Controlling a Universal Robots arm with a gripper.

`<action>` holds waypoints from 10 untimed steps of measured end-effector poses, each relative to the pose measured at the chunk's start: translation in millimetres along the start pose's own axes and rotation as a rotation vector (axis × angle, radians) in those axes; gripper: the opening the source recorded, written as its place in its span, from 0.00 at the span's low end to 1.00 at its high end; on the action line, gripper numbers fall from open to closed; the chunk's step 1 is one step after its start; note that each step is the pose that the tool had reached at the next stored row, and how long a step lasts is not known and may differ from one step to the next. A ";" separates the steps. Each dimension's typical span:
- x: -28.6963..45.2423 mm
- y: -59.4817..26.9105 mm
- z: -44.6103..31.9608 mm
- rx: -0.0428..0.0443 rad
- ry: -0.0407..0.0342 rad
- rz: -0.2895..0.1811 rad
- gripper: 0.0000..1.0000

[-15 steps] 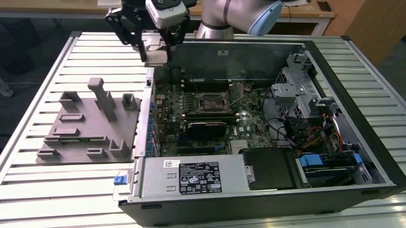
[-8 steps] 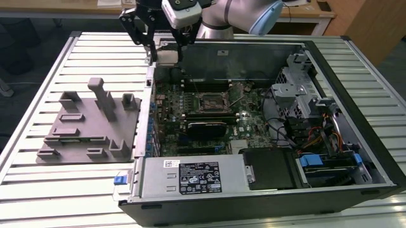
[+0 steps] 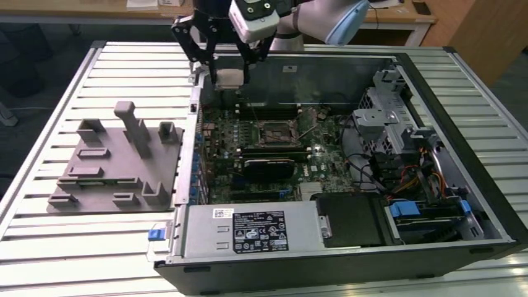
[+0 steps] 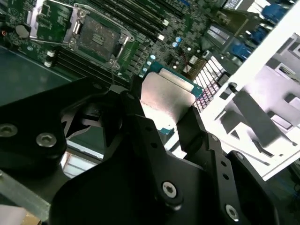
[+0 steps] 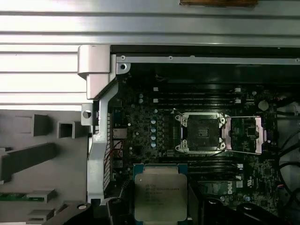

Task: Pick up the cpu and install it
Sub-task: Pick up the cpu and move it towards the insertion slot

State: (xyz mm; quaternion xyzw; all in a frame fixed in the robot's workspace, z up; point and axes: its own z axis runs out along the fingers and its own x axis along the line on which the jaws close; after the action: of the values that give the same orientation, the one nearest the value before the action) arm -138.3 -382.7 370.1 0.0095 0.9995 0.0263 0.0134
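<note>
My gripper (image 3: 227, 75) hangs above the back left corner of the open computer case in the exterior view, shut on the cpu (image 3: 229, 77). The cpu (image 5: 160, 192) is a flat square chip with a silvery metal top and a thin green rim, held flat between the black fingers (image 4: 145, 129); in the second wrist view its silvery face (image 4: 166, 99) shows between them. The black metal-framed socket (image 5: 200, 132) on the motherboard lies open with its load plate (image 5: 244, 134) swung aside. It sits toward the case's middle (image 3: 277, 130), apart from the cpu.
A grey plastic tray (image 3: 107, 162) with upright posts rests on the slatted table at the exterior view's left. The case holds memory slots (image 5: 197, 96), a graphics card, cables, drive bays (image 3: 387, 117) and a power supply (image 3: 247, 230). The case wall (image 5: 99, 122) runs beside the cpu.
</note>
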 end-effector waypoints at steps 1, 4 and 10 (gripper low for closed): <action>-3.2 0.1 1.7 0.0002 0.0009 0.000 0.54; -12.1 0.6 7.6 0.0000 0.0030 0.000 0.54; -26.6 1.2 19.0 0.0000 0.0060 0.000 0.54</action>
State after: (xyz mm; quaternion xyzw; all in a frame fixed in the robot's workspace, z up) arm -111.2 -381.1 351.9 0.0096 0.9996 0.0263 0.0104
